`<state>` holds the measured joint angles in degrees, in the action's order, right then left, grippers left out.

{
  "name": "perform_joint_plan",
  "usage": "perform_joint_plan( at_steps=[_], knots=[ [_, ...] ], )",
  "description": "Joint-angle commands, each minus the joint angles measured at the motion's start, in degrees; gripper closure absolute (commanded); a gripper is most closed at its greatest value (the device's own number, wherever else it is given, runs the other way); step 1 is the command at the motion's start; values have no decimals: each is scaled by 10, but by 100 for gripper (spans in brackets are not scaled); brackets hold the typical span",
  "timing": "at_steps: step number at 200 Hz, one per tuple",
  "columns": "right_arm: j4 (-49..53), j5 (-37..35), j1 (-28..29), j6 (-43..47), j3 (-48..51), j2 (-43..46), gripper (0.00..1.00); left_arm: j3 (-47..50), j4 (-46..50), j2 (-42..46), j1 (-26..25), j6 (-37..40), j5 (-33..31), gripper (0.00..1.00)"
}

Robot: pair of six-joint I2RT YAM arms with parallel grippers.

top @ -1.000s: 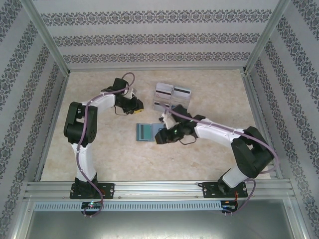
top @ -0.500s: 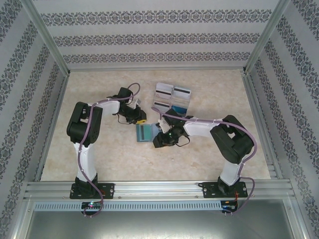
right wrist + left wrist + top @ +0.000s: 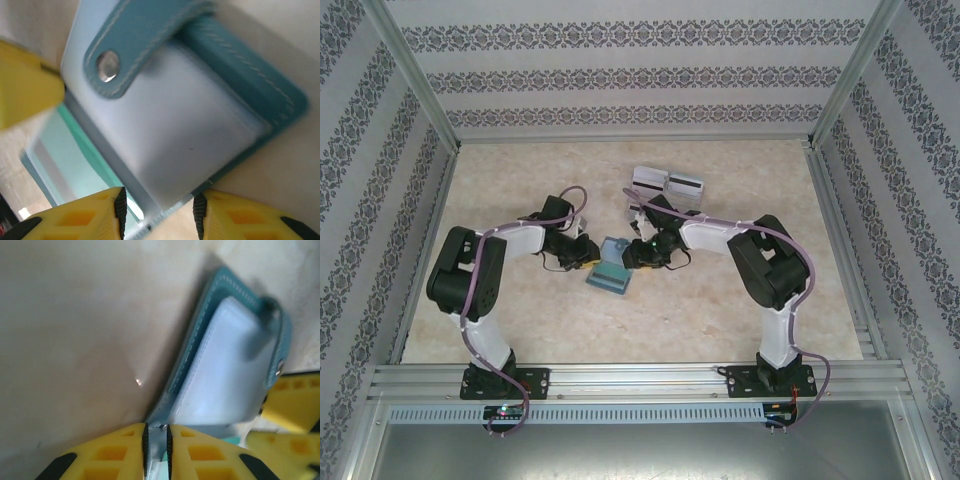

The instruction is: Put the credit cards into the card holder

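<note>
The soft slate-blue folding card holder (image 3: pixel 610 272) sits half open between the two claws. The left claw (image 3: pixel 156 442) is pinched tight on its thin edge, while the right claw (image 3: pixel 160 212) straddles the edge near the fold with fingers apart, and I cannot tell whether it clamps. A teal card (image 3: pixel 70 160) shows in one half of the holder, white-grey striped credit cards (image 3: pixel 668 184) lie just beyond the holder, and bare marbled bench (image 3: pixel 520 320) stretches around it to the patterned walls (image 3: pixel 380 150).
</note>
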<state>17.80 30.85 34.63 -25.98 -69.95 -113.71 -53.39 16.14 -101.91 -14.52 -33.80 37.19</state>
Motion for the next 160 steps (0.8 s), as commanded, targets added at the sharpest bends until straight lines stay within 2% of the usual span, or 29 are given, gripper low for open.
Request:
perform_joint_plan(
  at_steps=[1, 63, 82, 105, 128, 160],
  knots=[
    [-73, -10, 0, 6, -53, -30, 57, 45, -33, 36, -29, -42, 13, 81],
    [-8, 70, 1, 33, -183, -103, 57, 82, -29, 103, -69, -80, -18, 81],
    [4, 68, 0, 43, -191, -103, 57, 74, -44, 103, -83, -97, -26, 81],
    [28, 47, -10, 62, -183, -69, 56, 58, -43, 109, -85, -102, -26, 81],
    [51, 24, -23, 75, -158, -14, 56, 18, 31, 120, -81, -63, -55, 81],
    [70, 22, -12, 75, -87, 68, 56, -30, 108, 133, -29, -20, -89, 86]
  ],
)
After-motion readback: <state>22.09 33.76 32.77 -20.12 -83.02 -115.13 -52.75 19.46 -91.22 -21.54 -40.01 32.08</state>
